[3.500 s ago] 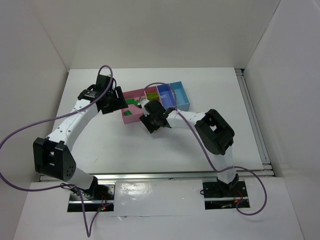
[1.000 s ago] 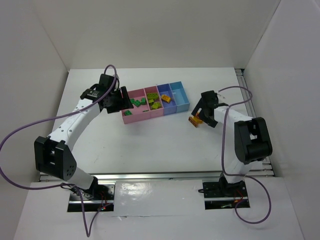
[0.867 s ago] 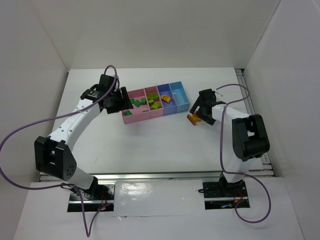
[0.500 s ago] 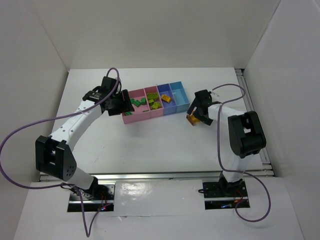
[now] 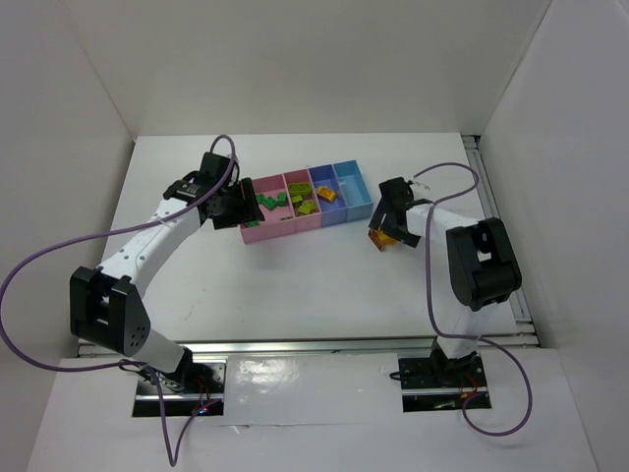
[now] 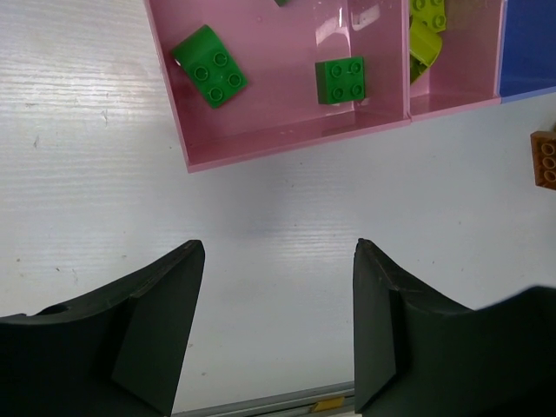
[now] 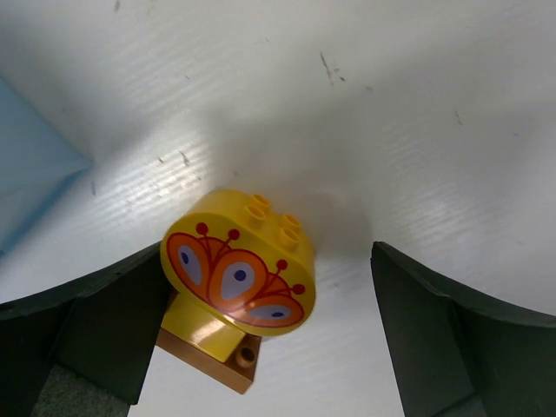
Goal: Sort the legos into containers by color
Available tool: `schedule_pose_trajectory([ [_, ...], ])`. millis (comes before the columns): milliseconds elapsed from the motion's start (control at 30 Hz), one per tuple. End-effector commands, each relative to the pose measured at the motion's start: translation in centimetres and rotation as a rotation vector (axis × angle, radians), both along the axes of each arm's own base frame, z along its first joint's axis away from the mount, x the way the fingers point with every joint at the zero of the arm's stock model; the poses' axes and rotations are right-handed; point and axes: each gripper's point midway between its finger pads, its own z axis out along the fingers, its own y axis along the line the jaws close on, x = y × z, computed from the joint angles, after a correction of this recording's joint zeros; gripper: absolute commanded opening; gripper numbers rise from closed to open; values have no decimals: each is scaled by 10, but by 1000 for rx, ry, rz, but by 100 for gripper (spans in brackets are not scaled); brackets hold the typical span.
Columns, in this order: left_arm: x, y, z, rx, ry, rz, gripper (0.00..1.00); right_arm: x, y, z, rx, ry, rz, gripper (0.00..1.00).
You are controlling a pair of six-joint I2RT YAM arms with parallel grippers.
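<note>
The containers [image 5: 285,230] are a row of four joined bins in mid-table. The wide pink bin [image 6: 261,139] holds dark green legos [image 6: 208,76]. Lime-green legos [image 6: 424,39] lie in the narrower pink bin, and orange-yellow ones [image 5: 325,195] in the violet-blue bin. To the right of the row, a yellow lego [image 7: 239,265] with a printed orange pattern rests on a brown-orange piece [image 7: 213,363]. My right gripper [image 7: 269,291] is open and straddles this lego, which sits against its left finger. My left gripper [image 6: 278,330] is open and empty over bare table beside the wide pink bin.
A corner of the light blue bin [image 7: 30,169] lies close to the yellow lego on the left of the right wrist view. White walls enclose the table on three sides. A metal rail [image 5: 496,226] runs along the table's right edge.
Earlier the right gripper was at the bins; it has since swung right and, over the last second, edged left and down around the yellow lego. The left arm has shifted only slightly.
</note>
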Motion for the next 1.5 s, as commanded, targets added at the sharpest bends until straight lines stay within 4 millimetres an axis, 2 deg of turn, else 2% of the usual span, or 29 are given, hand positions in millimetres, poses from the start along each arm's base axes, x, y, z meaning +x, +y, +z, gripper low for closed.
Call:
schedule_pose_trajectory([
  [0,-1,0,9,-3,-42,-15,72,-14,-14,18,-86,-1,-11,100],
  [100,-1,-2,6,-7,-31,-20,72,-20,-12,16,-89,11,0,100],
  [133,-1,-2,6,-7,-31,-20,72,-17,-8,22,-71,-9,6,100],
  [167,1,-3,7,-8,-34,-20,72,-21,-7,18,-60,3,4,100],
  [433,-1,-2,7,-8,-34,-20,72,-26,21,19,137,-2,-91,100],
  [567,-3,-2,4,-5,-25,-20,72,-27,27,15,154,7,-96,93],
  [600,-3,-2,4,-5,-25,-20,72,-24,25,14,139,4,-103,86],
  [633,-3,-2,4,-5,-25,-20,72,-23,27,17,125,1,-91,83],
  [700,-3,-2,4,-5,-25,-20,72,-24,20,9,83,12,-101,78],
  [833,-3,-2,4,-5,-25,-20,72,-14,18,12,48,-27,-51,78],
  [1000,-3,-1,4,0,-27,-28,72,-9,10,5,-32,-11,-2,93],
  [1100,-3,-1,4,0,-27,-28,72,-3,9,8,-61,-15,28,93],
  [1233,-2,-1,0,3,-18,-28,72,1,11,5,-58,-12,40,86],
  [1333,-2,-1,0,3,-18,-28,72,3,12,6,-55,-21,39,73],
  [1367,-2,-1,0,3,-18,-28,72,3,12,6,-55,-21,39,64],
  [1467,-3,-3,-3,-4,-7,-35,72,4,12,10,-52,-31,39,51],
])
